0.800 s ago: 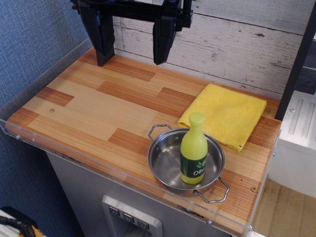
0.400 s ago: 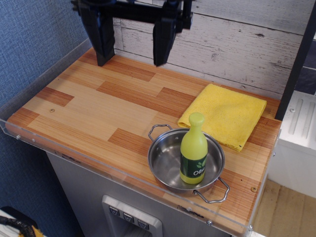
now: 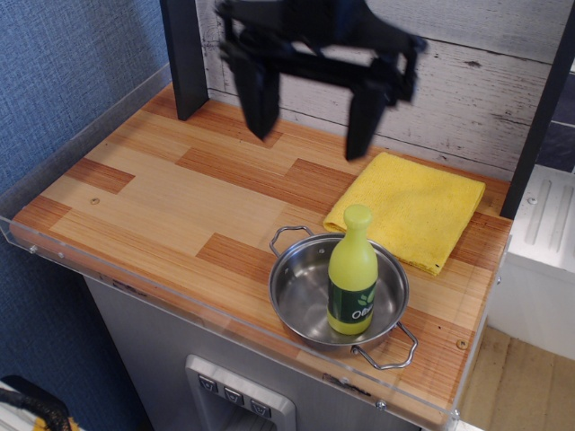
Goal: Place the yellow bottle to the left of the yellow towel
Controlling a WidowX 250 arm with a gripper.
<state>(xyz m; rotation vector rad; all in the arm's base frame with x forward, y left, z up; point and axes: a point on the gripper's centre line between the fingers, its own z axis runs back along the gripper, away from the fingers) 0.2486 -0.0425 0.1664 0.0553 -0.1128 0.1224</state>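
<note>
- Standing upright inside the steel pan (image 3: 301,296), the yellow bottle (image 3: 351,269) has its rounded cap up and its dark green label with white lettering facing the camera.
- That pan sits near the front edge of the wooden counter (image 3: 153,197), one wire handle pointing back-left, the other front-right.
- Just behind and to the right of the pan lies the yellow towel (image 3: 413,206) — flat, folded, roughly rectangular, reaching toward the counter's right edge. From this angle the bottle's cap overlaps the towel's near edge; whether the pan rim touches the cloth cannot be told.
- Hanging in the air above the back of the counter, the gripper (image 3: 310,121) is black and somewhat blurred. Its two fingers point downward and stand wide apart, with nothing between them.
- One finger (image 3: 259,99) shows over bare wood left of centre; the other hangs just above the towel's back-left corner in this view.
- Well apart from the bottle, the gripper touches neither it nor the pan.
- Left of the towel, the counter surface shows plain wood planks — light and reddish strips.
- A whitewashed plank wall (image 3: 485,63) runs behind the counter, and a blue textured wall (image 3: 63,72) stands at its left.
</note>
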